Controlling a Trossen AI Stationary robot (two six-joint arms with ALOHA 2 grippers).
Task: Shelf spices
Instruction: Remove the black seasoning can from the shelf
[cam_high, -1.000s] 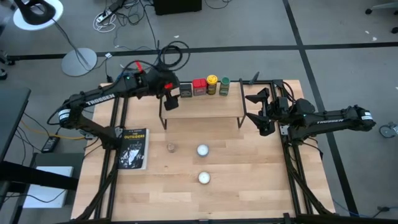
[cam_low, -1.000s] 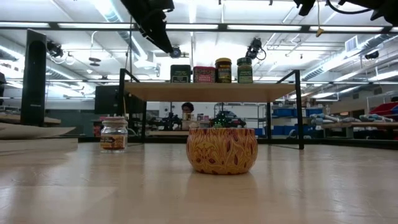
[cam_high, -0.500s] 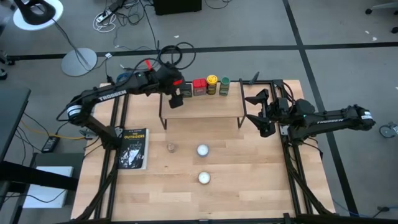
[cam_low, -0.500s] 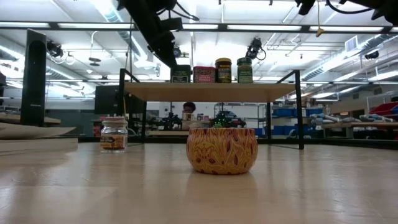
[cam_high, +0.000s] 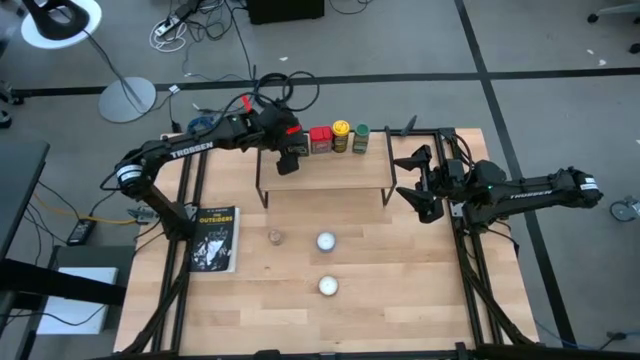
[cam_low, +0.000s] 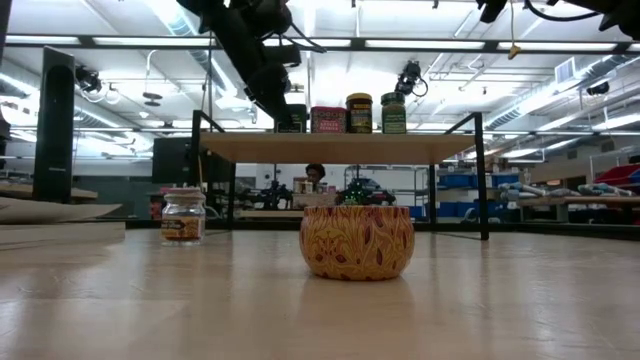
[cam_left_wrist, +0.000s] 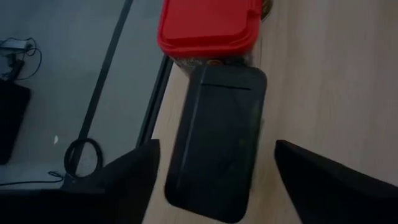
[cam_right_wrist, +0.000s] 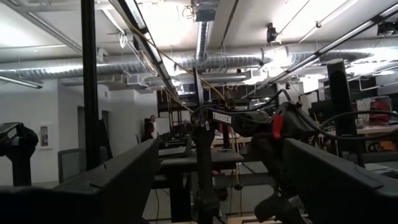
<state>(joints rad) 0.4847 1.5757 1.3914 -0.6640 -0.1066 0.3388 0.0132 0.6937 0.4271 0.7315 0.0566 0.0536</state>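
The shelf (cam_high: 325, 172) stands at the table's far side. Along its far edge stand, left to right, the dark square tin (cam_left_wrist: 217, 143), the red box (cam_high: 320, 139), the yellow-lidded jar (cam_high: 341, 135) and the green-lidded jar (cam_high: 361, 138). The tan jar (cam_high: 274, 238) stands on the table in front of the shelf. My left gripper (cam_high: 290, 160) hangs slanting down over the dark tin, open, one finger on either side of the tin with a gap to each. My right gripper (cam_high: 408, 178) waits open at the shelf's right end.
Two white round objects (cam_high: 325, 241) (cam_high: 327, 286) sit on the table near the tan jar; the low view shows one as a patterned round tin (cam_low: 357, 241). A book (cam_high: 215, 238) lies at the table's left. The shelf's black legs (cam_low: 481, 180) stand at its ends.
My left gripper has moved toward the table's right edge and down, from left of the row of spices to over the dark tin. The spices and the shelf have stayed where they were.
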